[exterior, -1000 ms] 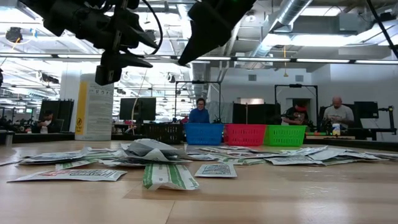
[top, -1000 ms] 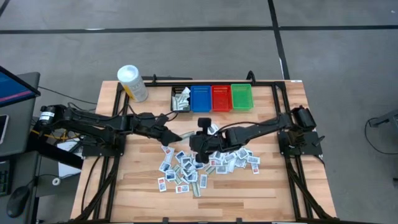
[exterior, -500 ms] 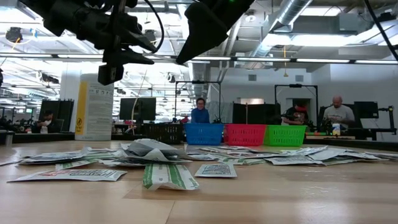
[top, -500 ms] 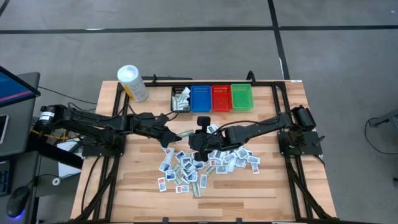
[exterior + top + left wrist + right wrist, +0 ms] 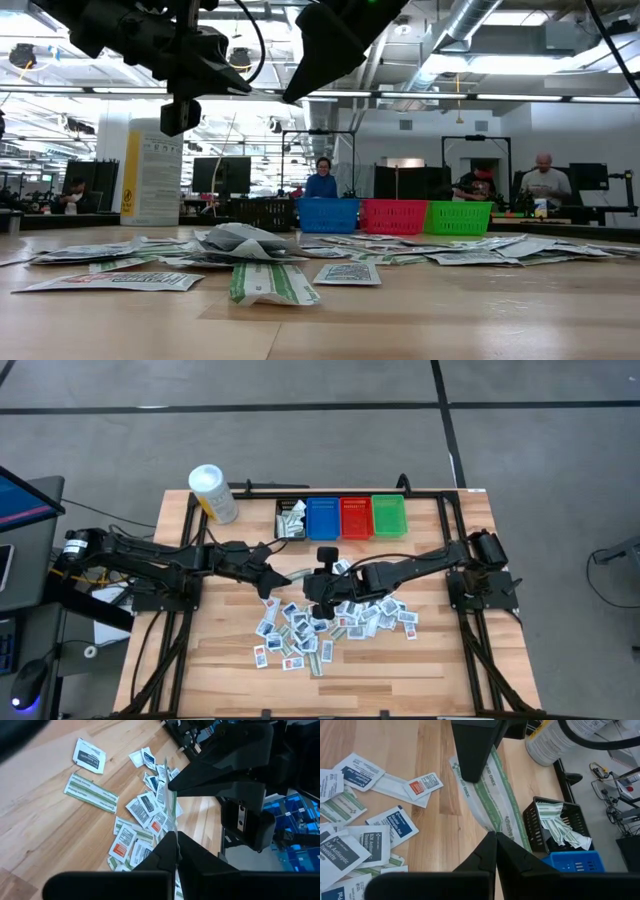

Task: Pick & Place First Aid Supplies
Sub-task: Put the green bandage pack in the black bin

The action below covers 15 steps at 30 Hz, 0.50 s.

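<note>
A wooden table [image 5: 215, 650] seen from above. At its back left stands a white tub [image 5: 213, 493]. The left gripper [image 5: 272, 582] reaches toward the middle, fingers pinched on one end of a long green-striped strip [image 5: 492, 800]. The right gripper [image 5: 312, 586], just beside it, is pinched on the strip's other end, which hangs above the wood. Below them, packets [image 5: 330, 624] lie scattered across the table's centre. Along the back sit black [image 5: 291, 518], blue [image 5: 323, 517], red [image 5: 356, 516] and green [image 5: 388, 514] bins; the black one holds similar strips.
</note>
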Each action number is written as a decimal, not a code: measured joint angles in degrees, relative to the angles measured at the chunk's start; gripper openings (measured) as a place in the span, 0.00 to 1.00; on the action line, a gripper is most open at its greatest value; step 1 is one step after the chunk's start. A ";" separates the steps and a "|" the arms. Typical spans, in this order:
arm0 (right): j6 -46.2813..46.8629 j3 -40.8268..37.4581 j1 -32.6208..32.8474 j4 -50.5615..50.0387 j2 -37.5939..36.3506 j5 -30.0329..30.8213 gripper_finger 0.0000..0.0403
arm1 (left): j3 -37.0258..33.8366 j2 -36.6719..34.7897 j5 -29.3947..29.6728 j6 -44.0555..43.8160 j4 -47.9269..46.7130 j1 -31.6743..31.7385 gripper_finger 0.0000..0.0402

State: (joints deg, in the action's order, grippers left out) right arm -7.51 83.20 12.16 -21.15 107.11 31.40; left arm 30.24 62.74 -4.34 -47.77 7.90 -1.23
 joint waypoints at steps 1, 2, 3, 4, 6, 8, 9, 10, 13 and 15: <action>0.00 0.00 0.00 0.02 0.00 0.00 0.01 | 0.00 0.00 0.00 0.02 0.00 0.00 0.01; 0.00 0.00 0.00 0.08 0.00 0.00 0.02 | 0.00 0.00 0.00 0.24 0.00 0.00 0.01; 0.00 0.00 0.00 0.21 0.00 -0.01 0.04 | 0.00 0.00 0.01 0.51 0.00 0.00 0.01; 0.00 0.00 0.01 0.39 0.00 -0.03 0.06 | 0.00 0.00 0.04 0.64 0.00 0.00 0.01; 0.02 0.00 0.05 0.43 0.00 -0.03 0.11 | 0.00 0.00 0.06 0.66 0.00 0.00 0.01; 0.02 0.00 0.09 0.40 0.00 -0.04 0.16 | 0.00 0.00 0.06 0.66 -0.02 0.00 0.01; 0.02 0.00 0.09 0.42 0.00 -0.03 0.18 | 0.00 0.00 0.23 0.65 -0.01 0.00 0.01; 0.02 0.00 0.09 0.40 0.00 -0.05 0.21 | 0.00 0.00 0.27 0.66 -0.02 0.00 0.01; 0.02 0.00 0.09 0.38 0.00 -0.03 0.28 | 0.00 0.00 0.28 0.78 -0.02 0.02 0.01; 0.02 0.00 0.09 0.38 0.00 -0.04 0.32 | 0.00 0.00 0.27 0.91 -0.02 0.01 0.01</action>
State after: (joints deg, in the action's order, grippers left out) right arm -7.49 83.20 12.25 -20.78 107.11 31.36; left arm 30.24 62.74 -4.07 -46.86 7.88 -1.23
